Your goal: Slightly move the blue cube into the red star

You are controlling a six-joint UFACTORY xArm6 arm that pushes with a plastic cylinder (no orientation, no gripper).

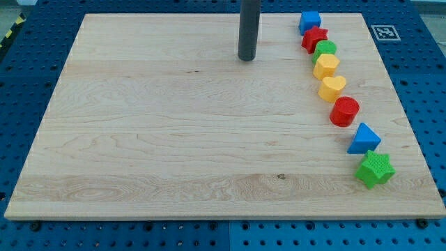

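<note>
The blue cube (309, 21) sits near the board's top right edge. The red star (314, 38) lies just below it, touching or nearly touching it. My tip (247, 58) is the lower end of the dark rod near the view's top centre. It stands well to the left of both blocks and slightly lower than the red star, touching neither.
Below the red star a curved line of blocks runs down the view's right: a green cylinder (325, 49), a yellow hexagon (326, 66), a yellow heart (332, 88), a red cylinder (344, 111), a blue triangle (364, 139) and a green star (375, 169). A fiducial marker (384, 31) sits at the board's (174, 139) top right corner.
</note>
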